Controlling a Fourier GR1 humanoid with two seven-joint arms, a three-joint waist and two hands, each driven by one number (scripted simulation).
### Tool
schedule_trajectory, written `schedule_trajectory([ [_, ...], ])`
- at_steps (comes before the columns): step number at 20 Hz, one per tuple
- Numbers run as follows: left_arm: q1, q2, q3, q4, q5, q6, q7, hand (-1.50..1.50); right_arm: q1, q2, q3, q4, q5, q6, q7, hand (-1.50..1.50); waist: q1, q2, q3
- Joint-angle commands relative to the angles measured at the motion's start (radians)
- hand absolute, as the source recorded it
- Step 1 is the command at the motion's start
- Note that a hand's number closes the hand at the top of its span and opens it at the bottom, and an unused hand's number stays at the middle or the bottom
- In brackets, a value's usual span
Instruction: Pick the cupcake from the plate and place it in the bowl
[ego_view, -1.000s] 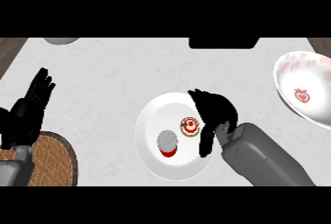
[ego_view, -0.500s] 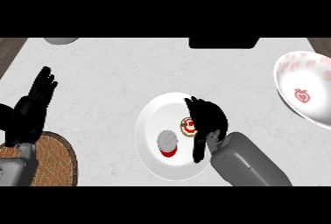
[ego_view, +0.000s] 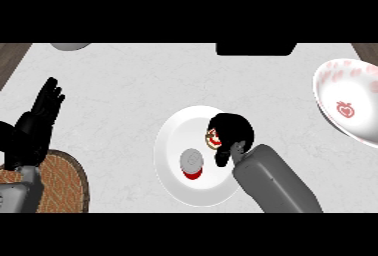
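**A:** Head view first, and it is the only one. Where is the cupcake?

**B:** The cupcake (ego_view: 212, 138) sits on the white plate (ego_view: 167, 150), right of the plate's centre. Only its left part shows, a red-and-pale sliver. The right hand (ego_view: 232, 130) lies over the rest.

**A:** So which way from the hand?

**B:** Directly beneath it, peeking out at the hand's left edge. The right forearm comes up from the lower right of the frame across the plate's rim. The cupcake looks round, so I see no long axis to line up with.

**A:** Has that hand closed on it?

**B:** I cannot tell. It reads as one dark bunched mass above the cupcake, and any contact is hidden underneath.

**A:** And the other hand?

**B:** The left hand (ego_view: 37, 125) rests at the left edge, fingers straight and slightly spread, pointing up the frame, holding nothing. It is well apart from the plate, so the right hand is far nearer.

**A:** Where must the cupcake go?

**B:** The bowl (ego_view: 326, 100) is at the right edge, cut off by the frame, well apart from the plate. I judge the carry runs rightward and a little upward.

**A:** Anything else on the plate?

**B:** A grey-topped red item (ego_view: 192, 164), lower left of the cupcake. I cannot make out what it is.
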Motion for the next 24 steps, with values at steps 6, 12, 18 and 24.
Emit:
schedule_trajectory([
  [6,0.001,-0.014,0.050,-0.039,-0.005,-0.048,0.030,0.00,-0.067,0.080,-0.054,0.171,0.076,-0.041,-0.150,1.50,0.003,0.000,0.000],
  [12,0.020,-0.049,0.026,-0.075,-0.054,-0.032,0.052,0.00,-0.025,0.057,-0.056,0.204,0.184,-0.168,-0.220,1.50,0.002,-0.001,0.000],
  [18,-0.002,-0.025,0.084,0.022,-0.035,-0.027,0.000,0.00,0.168,-0.282,0.084,-0.171,0.143,-0.046,-0.612,1.50,-0.050,-0.013,0.001],
  [24,0.052,-0.032,0.079,-0.015,-0.030,-0.044,-0.018,0.00,0.368,-0.603,-0.040,-0.470,0.103,-0.163,-0.869,1.50,-0.055,-0.013,0.000],
])
